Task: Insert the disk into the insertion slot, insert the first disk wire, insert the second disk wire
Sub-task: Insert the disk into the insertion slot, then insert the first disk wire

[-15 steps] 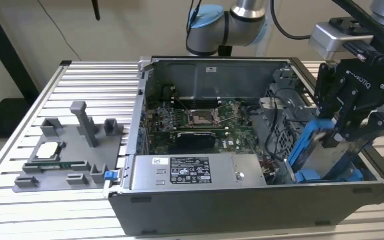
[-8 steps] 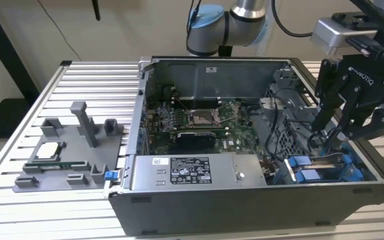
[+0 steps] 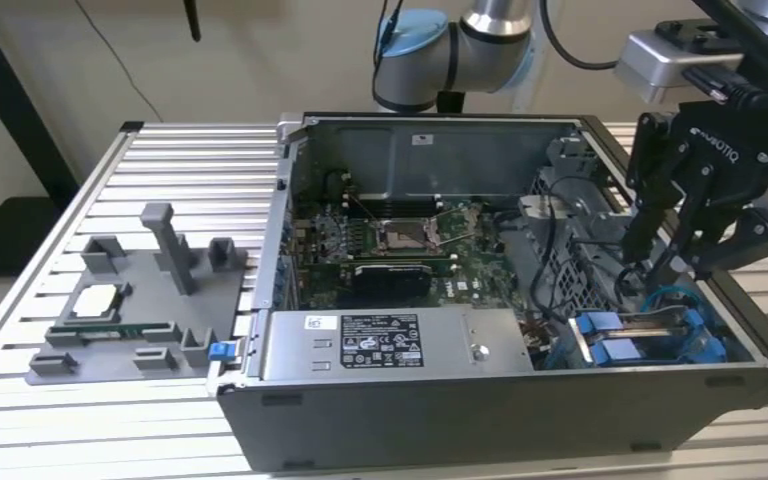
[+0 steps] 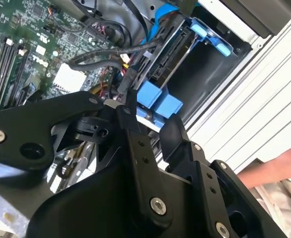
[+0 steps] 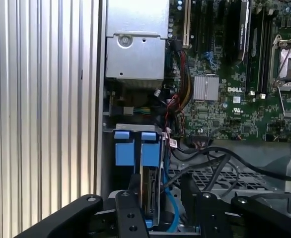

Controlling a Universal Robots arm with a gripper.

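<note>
The disk [image 5: 149, 191] stands on edge inside the insertion slot [image 3: 712, 345], in the corner of the open computer case [image 3: 491, 420] on the exterior view's right. The tool [image 3: 662, 268] hovers just above it with its fingers spread apart, gripping nothing. Black cables [image 5: 210, 158] run beside it.

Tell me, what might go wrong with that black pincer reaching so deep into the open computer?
The pincer hangs low among loose black cables and a blue cable; moving, it might snag and tug one. It stands close to the disk, so a skewed push could jam it. A person's hand or forearm lies near the case; the arm could bump it.
</note>
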